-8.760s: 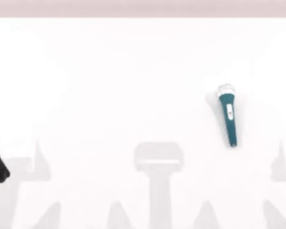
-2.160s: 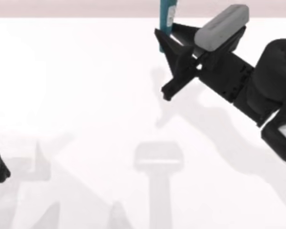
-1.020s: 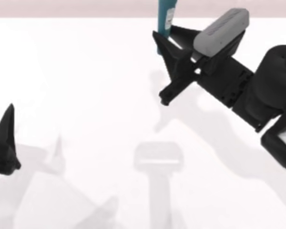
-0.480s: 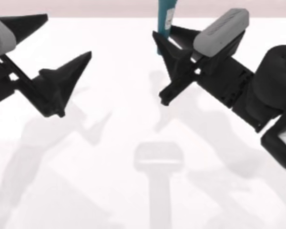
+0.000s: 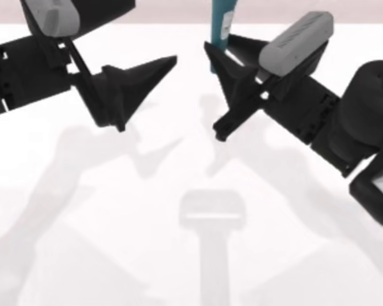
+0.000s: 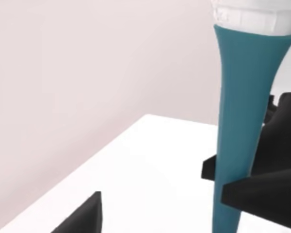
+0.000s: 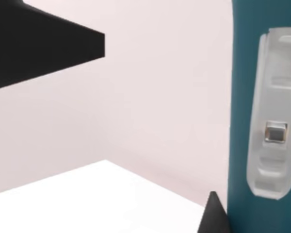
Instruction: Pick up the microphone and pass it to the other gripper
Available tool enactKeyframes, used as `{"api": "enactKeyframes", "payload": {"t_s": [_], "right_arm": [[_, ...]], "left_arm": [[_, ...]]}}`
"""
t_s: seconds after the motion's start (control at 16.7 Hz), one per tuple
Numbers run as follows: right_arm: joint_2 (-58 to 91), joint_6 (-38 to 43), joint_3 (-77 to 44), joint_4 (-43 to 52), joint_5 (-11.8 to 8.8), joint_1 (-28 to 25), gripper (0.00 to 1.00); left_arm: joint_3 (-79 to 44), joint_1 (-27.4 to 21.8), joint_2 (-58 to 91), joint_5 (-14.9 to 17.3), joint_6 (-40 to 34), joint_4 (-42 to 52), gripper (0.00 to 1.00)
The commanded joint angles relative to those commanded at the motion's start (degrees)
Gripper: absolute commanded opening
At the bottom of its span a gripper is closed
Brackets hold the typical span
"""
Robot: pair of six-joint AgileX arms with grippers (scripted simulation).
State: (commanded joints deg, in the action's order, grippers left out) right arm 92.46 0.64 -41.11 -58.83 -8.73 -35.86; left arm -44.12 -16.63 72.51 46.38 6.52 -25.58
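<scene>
Left pincer (image 5: 154, 80): raised above the counter's (image 5: 179, 255) left half in the top view, its pointed black fingers spread wide and empty, tips aimed toward the centre.
Microphone (image 5: 221, 25): held upright in the air over the far middle of the counter, teal handle running out of the top view's upper edge; the left wrist view shows the handle (image 6: 242, 126) tapering downward, with the silver-white head above it.
Switch plate (image 7: 274, 111): white, set on the handle's side, seen close in the right wrist view.
Right pincer (image 5: 225, 54): reaching in from the counter's right side, fingers pinching the microphone's lower handle.
Gap: the left pincer's nearest fingertip lies near the microphone, not touching.
</scene>
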Motion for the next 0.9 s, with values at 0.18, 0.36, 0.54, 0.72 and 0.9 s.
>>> {"api": "enactKeyframes", "payload": {"t_s": [0.18, 0.36, 0.54, 0.72, 0.9], "right_arm": [[0.0, 0.0, 0.0, 0.0, 0.0, 0.0, 0.00], [0.0, 0.0, 0.0, 0.0, 0.0, 0.0, 0.00], [0.0, 0.0, 0.0, 0.0, 0.0, 0.0, 0.00], [0.0, 0.0, 0.0, 0.0, 0.0, 0.0, 0.00], [0.0, 0.0, 0.0, 0.0, 0.0, 0.0, 0.00]], "left_arm": [[0.0, 0.0, 0.0, 0.0, 0.0, 0.0, 1.00], [-0.5, -0.4, 0.7, -0.6, 0.0, -0.1, 1.00], [-4.4, -3.9, 5.4, -3.8, -0.2, -1.3, 1.00], [-9.5, -8.3, 11.8, -8.1, -0.4, -2.8, 1.00], [-13.5, -11.8, 16.8, -11.5, -0.6, -3.9, 1.00]]}}
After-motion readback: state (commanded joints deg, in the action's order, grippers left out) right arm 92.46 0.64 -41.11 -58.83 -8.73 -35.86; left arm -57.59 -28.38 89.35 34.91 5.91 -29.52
